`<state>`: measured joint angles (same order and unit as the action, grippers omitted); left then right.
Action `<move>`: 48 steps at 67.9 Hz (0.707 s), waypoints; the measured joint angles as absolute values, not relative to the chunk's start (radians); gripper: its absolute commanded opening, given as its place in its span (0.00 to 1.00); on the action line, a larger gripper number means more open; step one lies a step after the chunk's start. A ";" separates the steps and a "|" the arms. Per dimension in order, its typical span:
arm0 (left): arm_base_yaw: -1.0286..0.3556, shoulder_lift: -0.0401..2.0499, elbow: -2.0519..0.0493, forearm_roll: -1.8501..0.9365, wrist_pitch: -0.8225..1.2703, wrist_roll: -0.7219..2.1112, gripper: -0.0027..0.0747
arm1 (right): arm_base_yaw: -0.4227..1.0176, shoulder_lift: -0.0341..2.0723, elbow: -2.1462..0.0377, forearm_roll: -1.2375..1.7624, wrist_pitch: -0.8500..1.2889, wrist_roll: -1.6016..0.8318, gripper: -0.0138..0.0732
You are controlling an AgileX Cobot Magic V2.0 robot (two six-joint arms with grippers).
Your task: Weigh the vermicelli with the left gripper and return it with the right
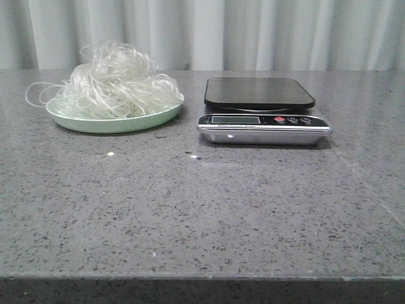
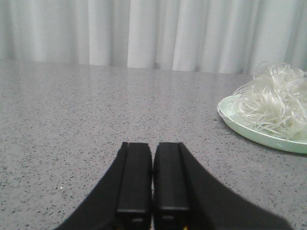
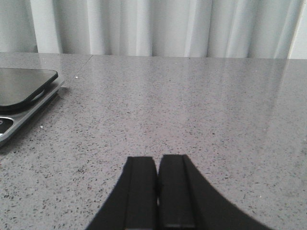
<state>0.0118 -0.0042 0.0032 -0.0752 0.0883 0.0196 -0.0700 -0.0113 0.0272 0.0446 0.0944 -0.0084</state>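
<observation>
The vermicelli (image 1: 117,82) is a fluffy whitish tangle heaped on a pale green plate (image 1: 114,121) at the back left of the table. It also shows in the left wrist view (image 2: 276,103), on the plate (image 2: 259,132), ahead and to one side of my left gripper (image 2: 153,146), which is shut and empty low over the table. A kitchen scale (image 1: 261,111) with a black platform stands at the back centre-right, nothing on it. My right gripper (image 3: 157,160) is shut and empty, with the scale (image 3: 21,98) off to its side. Neither gripper shows in the front view.
The grey speckled stone table (image 1: 202,209) runs to a front edge near the camera. A pale curtain (image 1: 253,31) hangs behind the table. A few stray noodle loops (image 1: 38,92) hang over the plate's left rim.
</observation>
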 measured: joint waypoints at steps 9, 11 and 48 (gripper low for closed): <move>0.012 -0.004 0.003 -0.075 0.072 0.020 0.21 | -0.070 -0.011 0.027 0.045 0.094 -0.008 0.33; 0.012 -0.004 0.003 -0.075 0.059 0.020 0.21 | -0.070 -0.011 0.027 0.045 0.094 -0.008 0.33; 0.012 0.047 -0.319 -0.009 -0.116 0.020 0.21 | -0.070 -0.011 0.027 0.045 0.094 -0.008 0.33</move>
